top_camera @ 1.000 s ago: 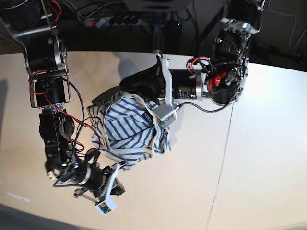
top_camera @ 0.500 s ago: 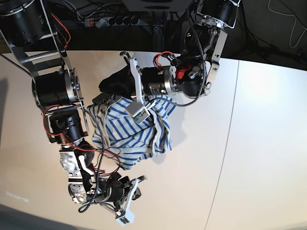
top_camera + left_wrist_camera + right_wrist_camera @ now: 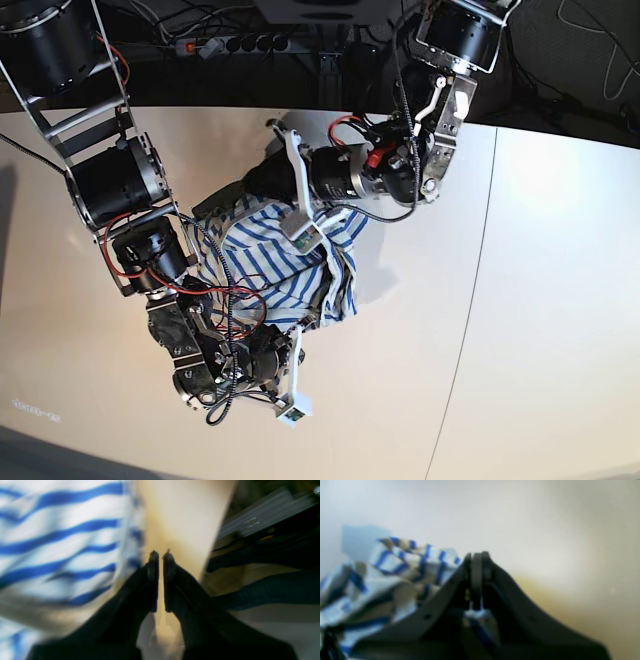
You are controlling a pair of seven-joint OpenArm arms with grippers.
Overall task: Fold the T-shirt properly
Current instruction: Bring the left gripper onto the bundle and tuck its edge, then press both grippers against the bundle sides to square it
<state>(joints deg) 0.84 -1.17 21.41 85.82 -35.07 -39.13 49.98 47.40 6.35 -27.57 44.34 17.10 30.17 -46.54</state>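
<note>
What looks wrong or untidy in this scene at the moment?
The T-shirt is the odd thing: it lies in a crumpled heap in the middle of the table, with no flat fold visible. Both arms crowd over it, yet the left gripper is shut on nothing. Whether the right gripper holds cloth is unclear.

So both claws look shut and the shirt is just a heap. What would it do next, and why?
Probably open the left gripper and reach for an edge of the T-shirt. The shirt lies bunched on the table, nowhere near flat. The left gripper is shut on nothing, with bare table between its tips. The right gripper is also shut, beside the cloth. It likely needs spreading before folding.
</note>
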